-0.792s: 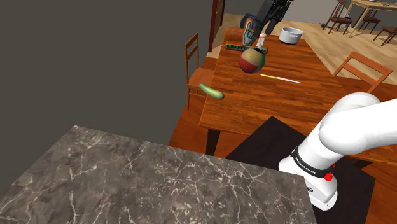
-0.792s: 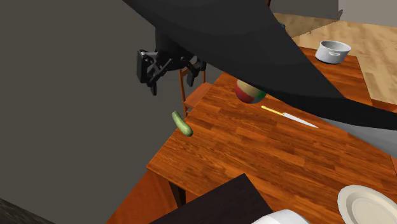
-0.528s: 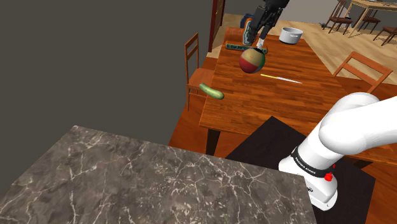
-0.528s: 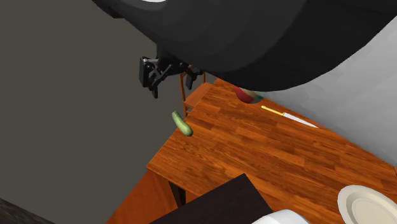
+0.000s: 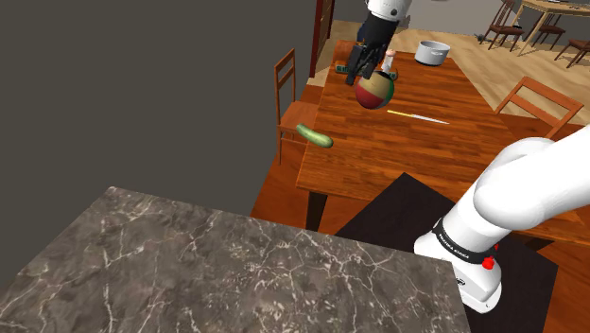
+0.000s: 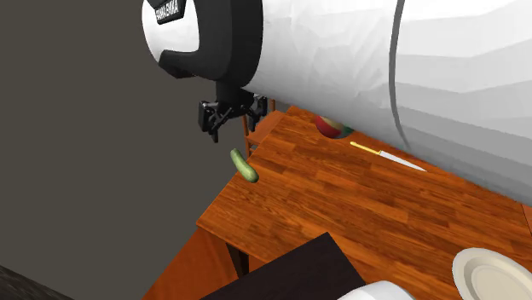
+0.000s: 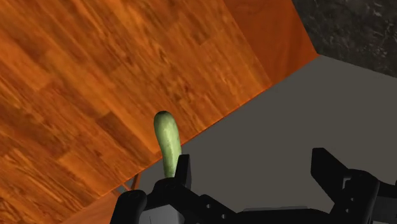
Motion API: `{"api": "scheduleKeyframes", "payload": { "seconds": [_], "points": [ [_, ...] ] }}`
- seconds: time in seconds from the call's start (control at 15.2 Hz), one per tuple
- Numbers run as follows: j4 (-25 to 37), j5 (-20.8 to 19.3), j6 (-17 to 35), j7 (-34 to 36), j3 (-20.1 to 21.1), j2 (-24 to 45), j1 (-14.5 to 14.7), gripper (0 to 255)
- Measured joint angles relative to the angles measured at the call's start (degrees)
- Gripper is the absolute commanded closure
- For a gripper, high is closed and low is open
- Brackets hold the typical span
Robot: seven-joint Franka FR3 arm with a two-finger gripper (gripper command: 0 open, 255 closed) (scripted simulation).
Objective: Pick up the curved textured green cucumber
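A grey pot (image 5: 433,52) stood near the far end of the desk (image 5: 416,151); what it held could not be made out. A pale plate (image 6: 490,274) sat by the desk's edge on the stand's side. The green cucumber (image 5: 314,135) lay at the desk's corner beside the dark wall, slanting across the edge so that one end overhung it. The pincer (image 6: 228,126) hung in the air above that corner, apart from the cucumber. In the wrist view its fingers (image 7: 183,175) stood wide apart with nothing clasped between them. There the cucumber (image 7: 166,137) showed beyond one finger, its nearer end hidden behind that fingertip, just outside the gap rather than within it.
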Motion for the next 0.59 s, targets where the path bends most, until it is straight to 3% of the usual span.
{"api": "scheduleKeyframes", "payload": {
  "seconds": [0.59],
  "points": [
    [3.1,0.0,12.5,-2.3,-1.1,17.8,0.0,0]
  ]
}}
